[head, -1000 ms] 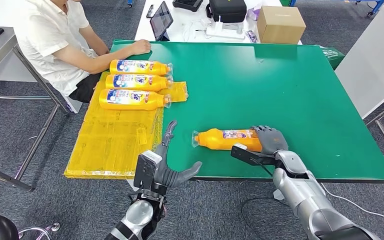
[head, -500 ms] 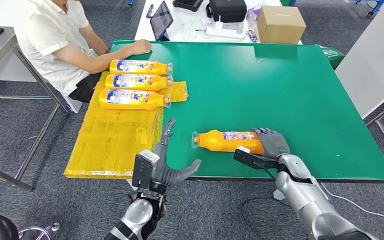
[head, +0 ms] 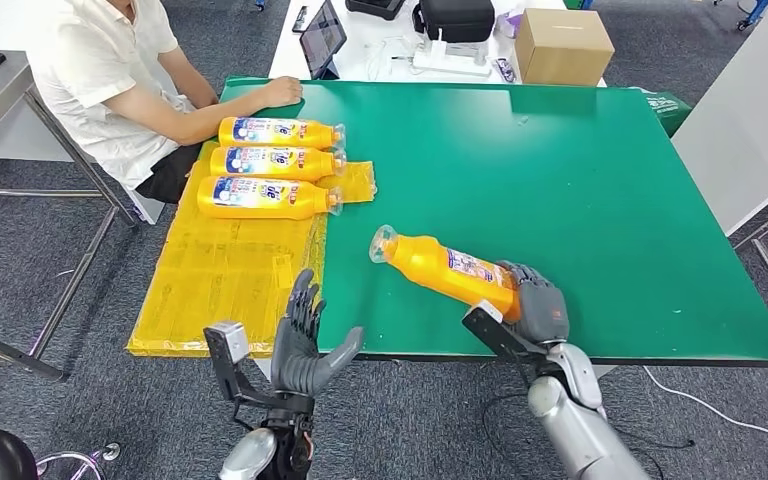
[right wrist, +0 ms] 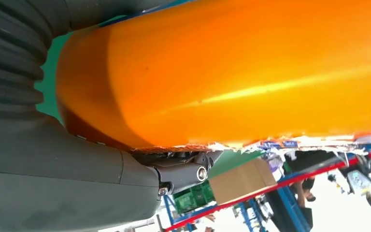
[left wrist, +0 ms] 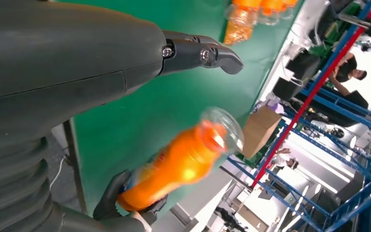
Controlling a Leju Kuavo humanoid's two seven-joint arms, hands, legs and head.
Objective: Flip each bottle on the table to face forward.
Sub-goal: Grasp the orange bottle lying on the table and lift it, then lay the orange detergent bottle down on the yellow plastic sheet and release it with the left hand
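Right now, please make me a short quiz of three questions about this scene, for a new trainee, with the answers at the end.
1. True or false: the right hand grips the base end of the orange bottle.
2. How many bottles lie on the yellow mat beside the seated person? A) two B) three C) four
3. Fill in: the left hand holds ____, its fingers spread at the near edge of the green table.

Key
1. True; the capped end points away from the hand, and the bottle looks lifted at an angle.
2. B; the three bottles lie in a row.
3. Nothing.
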